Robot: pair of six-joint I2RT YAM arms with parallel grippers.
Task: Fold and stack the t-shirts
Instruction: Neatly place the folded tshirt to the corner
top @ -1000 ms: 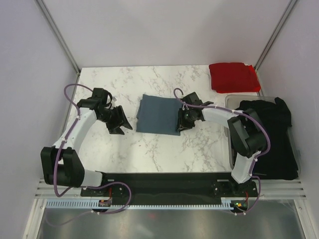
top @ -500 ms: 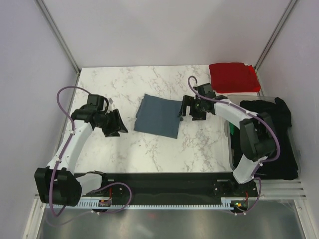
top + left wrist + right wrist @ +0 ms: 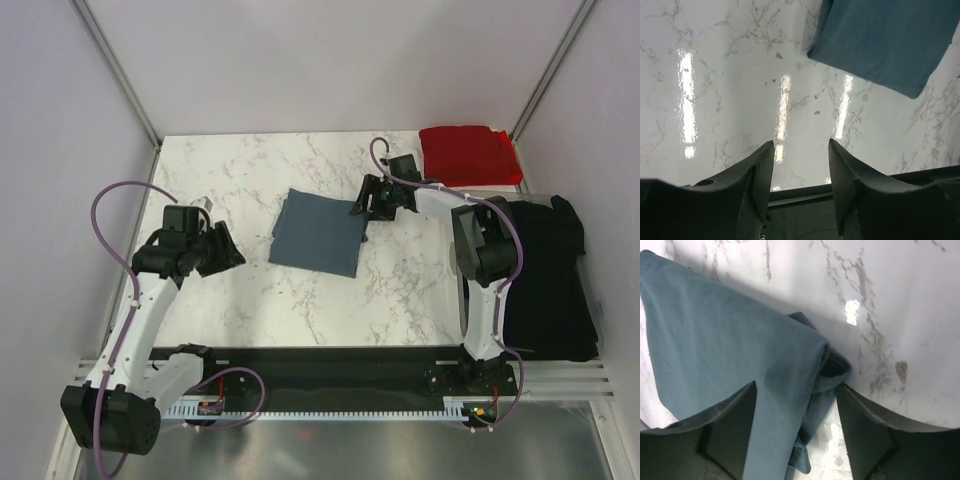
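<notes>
A slate blue-grey t-shirt (image 3: 318,232) lies folded in a rectangle at the table's middle. My right gripper (image 3: 362,207) is at its far right corner, open, with the folded corner of the shirt (image 3: 740,340) lying between the jaws (image 3: 797,387). My left gripper (image 3: 222,250) is open and empty, left of the shirt and apart from it; in the left wrist view it (image 3: 801,145) hovers over bare marble, with the shirt (image 3: 885,40) at the upper right. A red t-shirt (image 3: 468,155) lies folded at the far right corner. Black t-shirts (image 3: 545,280) are heaped at the right.
The black heap rests on a grey tray (image 3: 465,200) at the table's right edge. Grey walls close in the back and both sides. The marble table (image 3: 300,300) ends at a black rail near the arm bases.
My left arm has drawn back a little to the left. My right gripper has moved from the shirt's right edge to its far right corner. The shirt has turned slightly.
</notes>
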